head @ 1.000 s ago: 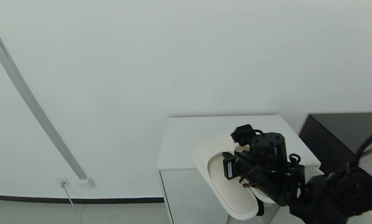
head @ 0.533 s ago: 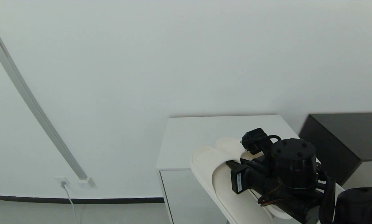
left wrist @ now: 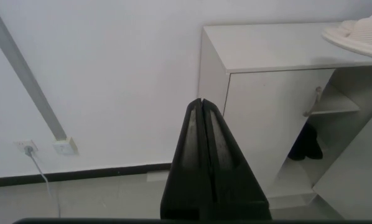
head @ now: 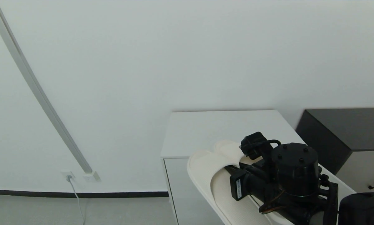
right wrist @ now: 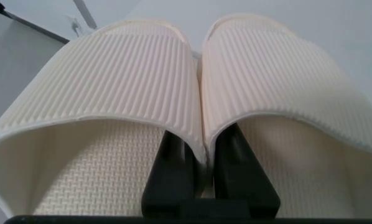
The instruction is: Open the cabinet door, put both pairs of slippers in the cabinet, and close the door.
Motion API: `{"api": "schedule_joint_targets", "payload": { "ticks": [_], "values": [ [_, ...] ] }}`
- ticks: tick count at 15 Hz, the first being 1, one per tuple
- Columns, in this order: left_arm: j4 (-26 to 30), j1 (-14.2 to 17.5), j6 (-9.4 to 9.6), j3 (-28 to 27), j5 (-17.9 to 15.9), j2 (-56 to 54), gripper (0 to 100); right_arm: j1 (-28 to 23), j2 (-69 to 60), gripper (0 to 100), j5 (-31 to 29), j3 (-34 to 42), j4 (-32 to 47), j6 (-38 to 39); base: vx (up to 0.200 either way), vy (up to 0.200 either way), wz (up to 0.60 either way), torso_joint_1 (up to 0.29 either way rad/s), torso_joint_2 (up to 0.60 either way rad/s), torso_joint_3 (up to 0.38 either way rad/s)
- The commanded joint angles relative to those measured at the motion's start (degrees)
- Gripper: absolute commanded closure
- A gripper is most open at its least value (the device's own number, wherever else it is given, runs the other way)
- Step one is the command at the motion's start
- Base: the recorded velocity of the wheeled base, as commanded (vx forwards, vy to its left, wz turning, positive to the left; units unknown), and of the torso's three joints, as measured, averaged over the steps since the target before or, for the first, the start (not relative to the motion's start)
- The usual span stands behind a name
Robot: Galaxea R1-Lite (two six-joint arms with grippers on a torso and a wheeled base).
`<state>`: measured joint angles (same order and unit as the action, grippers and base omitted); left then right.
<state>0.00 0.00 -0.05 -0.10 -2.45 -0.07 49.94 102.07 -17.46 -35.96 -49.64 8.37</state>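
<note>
– So, head view first: where is the pair?

– Both cream slippers (head: 205, 170) hang side by side off the right arm, soles tilted. Their toes lie over the front edge of the white cabinet (head: 218, 128) and their heels are lower, toward the robot. A black cabinet (head: 340, 131) stands just beside the white one on its right. On the wall to the left are a slanting cable duct (head: 33, 84) and a wall socket (head: 68, 177) with a cord plugged in.

– And the left wrist view?

– The left gripper (left wrist: 203, 155) has its fingers pressed together with nothing between them, and it sits well apart from the cabinet. The cabinet's right compartment stands open, showing a shelf (left wrist: 335, 106) and something dark (left wrist: 305, 144) low inside. What that is, I cannot tell. A slipper toe pokes in above the cabinet top.

– Right wrist view?

– The right gripper (right wrist: 201, 158) clamps the slippers' two adjoining inner walls, one dark finger inside each slipper, under the ribbed straps.
</note>
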Motion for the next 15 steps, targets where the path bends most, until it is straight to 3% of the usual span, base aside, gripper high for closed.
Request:
{"api": "schedule_joint_targets", "payload": {
  "ticks": [1,15],
  "values": [
    [0.0,0.0,-0.04,0.0,0.0,0.1,100,0.1,0.1,100,0.0,0.2,0.0,0.0,0.0,0.0,0.0,0.0,0.0,0.0],
    [0.0,0.0,-0.3,0.0,0.1,0.1,100,0.2,0.0,100,0.0,1.9,-0.3,0.2,0.0,0.0,0.0,0.0,0.0,0.0]
  ]
}}
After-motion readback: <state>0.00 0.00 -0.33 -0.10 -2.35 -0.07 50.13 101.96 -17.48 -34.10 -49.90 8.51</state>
